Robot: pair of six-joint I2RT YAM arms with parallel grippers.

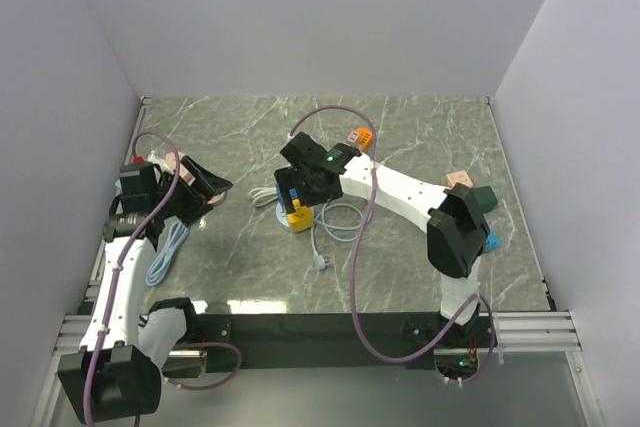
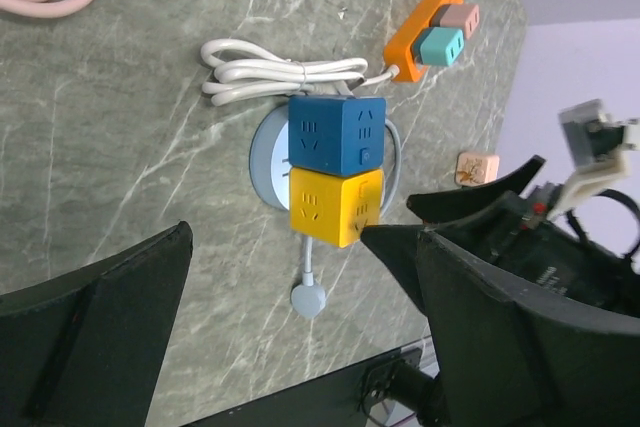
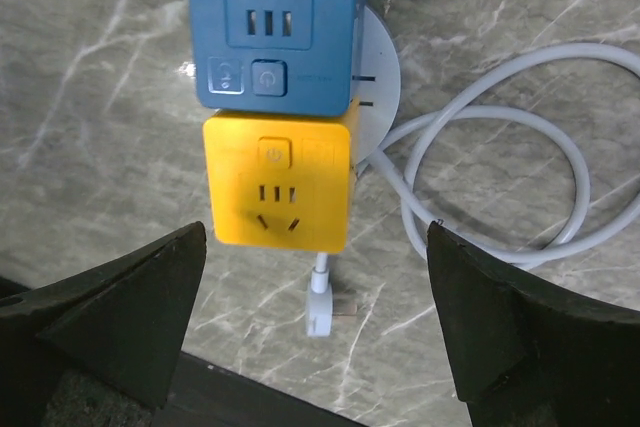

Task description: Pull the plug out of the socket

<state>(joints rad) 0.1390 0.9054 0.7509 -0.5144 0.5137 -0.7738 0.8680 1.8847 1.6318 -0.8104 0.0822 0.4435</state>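
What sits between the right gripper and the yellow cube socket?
Nothing visible. The open right gripper hangs over the yellow cube socket, which butts against the blue cube socket. A small pale plug lies just beside it, not in between.

The top view looks down from high above the near edge over the whole table (image 1: pixel 420 127). The left wrist view faces the yellow socket cube (image 2: pixel 335 209) and blue socket cube (image 2: pixel 335 135) from the left, moderately near. The right wrist view looks down on them, close. All 3 share both cubes.
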